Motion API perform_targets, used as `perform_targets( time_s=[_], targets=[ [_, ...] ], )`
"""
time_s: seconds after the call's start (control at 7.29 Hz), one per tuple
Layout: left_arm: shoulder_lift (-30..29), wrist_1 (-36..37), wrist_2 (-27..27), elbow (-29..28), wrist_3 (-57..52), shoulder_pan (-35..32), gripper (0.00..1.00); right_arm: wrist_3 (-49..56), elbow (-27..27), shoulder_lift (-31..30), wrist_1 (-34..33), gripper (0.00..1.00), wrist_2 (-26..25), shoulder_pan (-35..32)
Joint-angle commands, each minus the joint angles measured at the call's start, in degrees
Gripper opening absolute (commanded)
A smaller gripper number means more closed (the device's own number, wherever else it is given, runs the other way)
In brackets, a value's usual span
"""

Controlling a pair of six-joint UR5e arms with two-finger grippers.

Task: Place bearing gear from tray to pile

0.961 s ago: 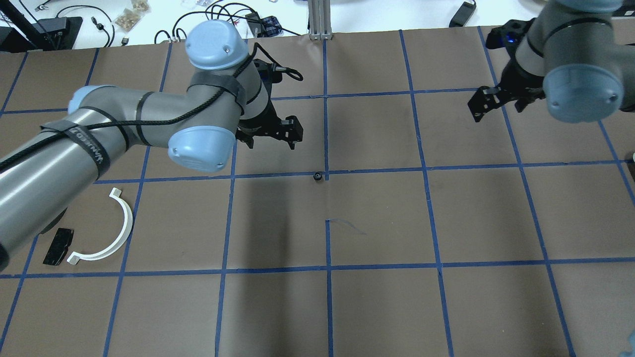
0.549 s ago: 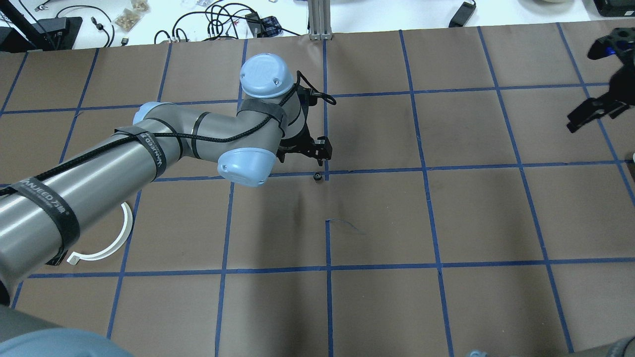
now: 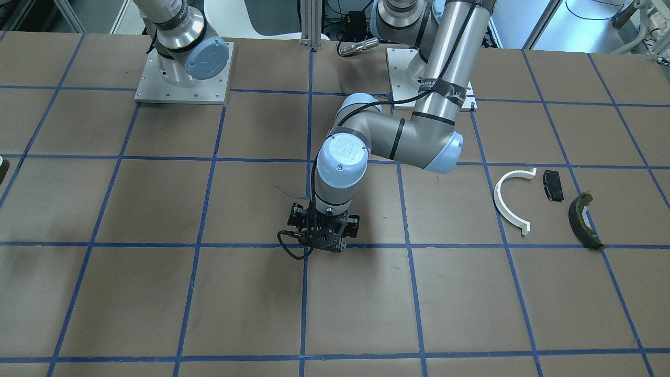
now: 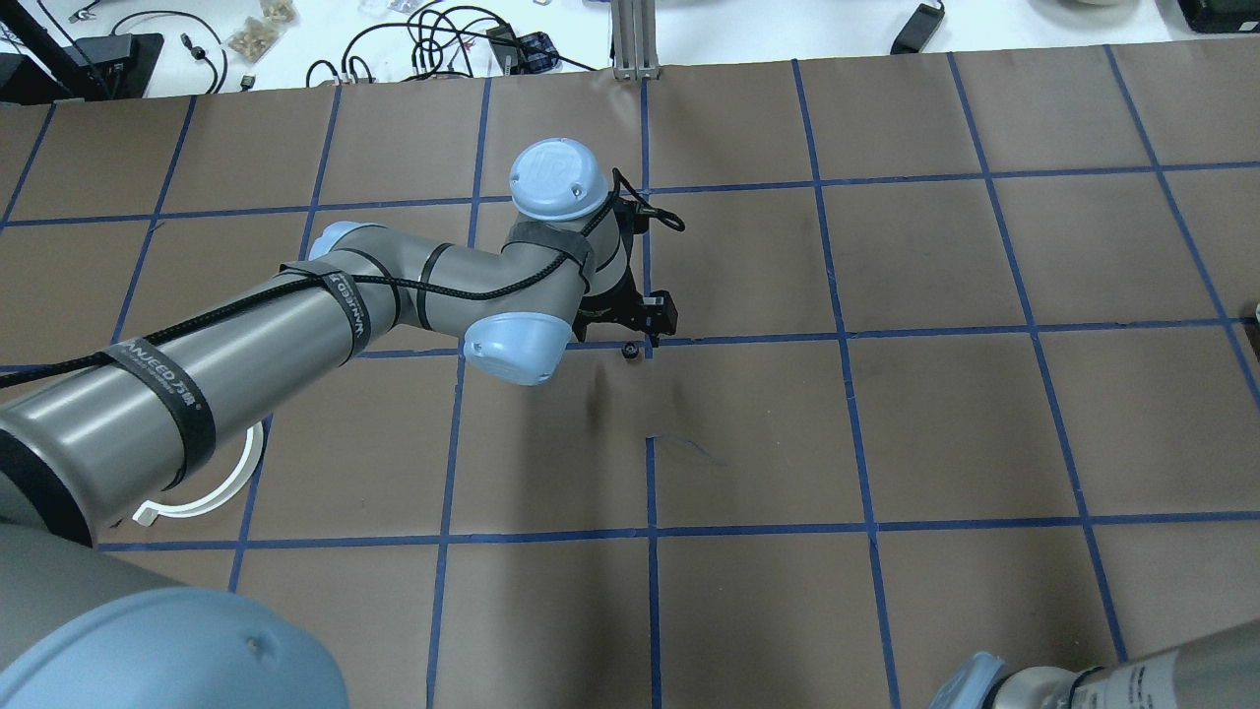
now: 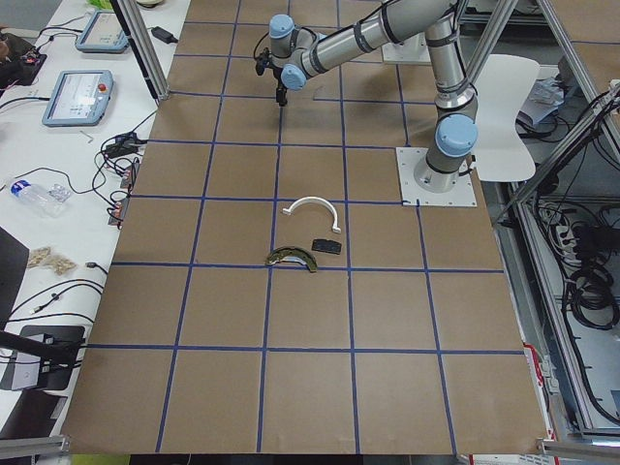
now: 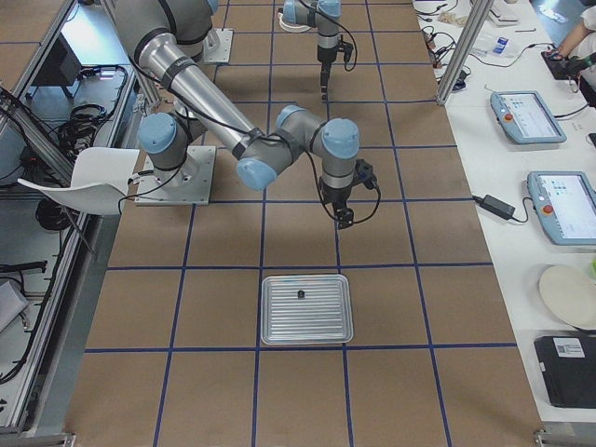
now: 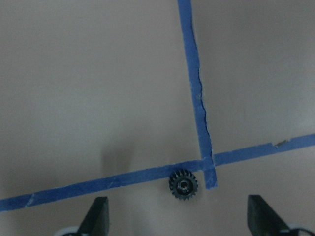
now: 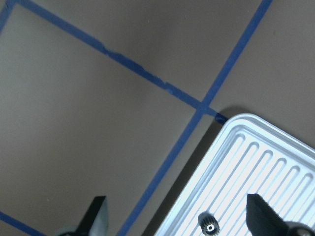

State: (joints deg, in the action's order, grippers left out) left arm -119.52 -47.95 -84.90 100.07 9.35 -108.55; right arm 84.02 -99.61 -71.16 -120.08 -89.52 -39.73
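Left gripper (image 4: 635, 320) hovers beside gear (image 4: 630, 351) (small, black).

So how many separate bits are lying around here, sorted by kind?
Metal tray: 1
Small black gears: 2, loose gear and gear in tray
White half-ring: 1
Black pad: 1
Olive brake shoe: 1
Total: 6

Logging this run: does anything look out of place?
Yes: one bearing gear lies loose on the bare table at a tape crossing, in neither the tray nor the pile, below the open left gripper.
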Motion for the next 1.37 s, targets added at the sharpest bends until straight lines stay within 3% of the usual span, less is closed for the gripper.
perform_targets(
  time_s=[0.0,0.14,0.55,0.82,0.96,1.1,1.24],
  targets=[
    [-1.2,0.8,0.0,-0.1,0.1,-0.3,0.87,8.5,-0.4,5.9,-4.9,0.96,-0.2,5.6],
    [-1.2,0.8,-0.1,0.0,0.1,-0.4,0.77,9.4,-0.5,8.0,-7.5,0.93,-0.5,6.0],
    [-1.5,0.8,-0.2,-0.1,0.2,-0.4,0.75,9.6,-0.8,11.0,-9.5,0.89,-0.7,6.8],
    [-1.9,0.8,-0.1,-0.8,0.2,-0.5,0.67,9.4,-0.8,11.0,-10.3,0.78,-0.7,6.8],
    [-2.1,0.8,-0.1,-0.8,0.2,-0.6,0.63,9.4,-0.8,11.0,-10.3,0.65,-1.1,6.8],
    [-2.2,0.8,-0.2,-0.8,0.1,-0.7,0.46,9.3,-0.8,11.0,-10.3,0.5,-1.6,6.8],
    [-2.3,0.8,-0.4,-0.8,0.1,-0.7,0.22,9.2,-0.8,11.0,-10.2,0.37,-1.7,6.8]
  ],
)
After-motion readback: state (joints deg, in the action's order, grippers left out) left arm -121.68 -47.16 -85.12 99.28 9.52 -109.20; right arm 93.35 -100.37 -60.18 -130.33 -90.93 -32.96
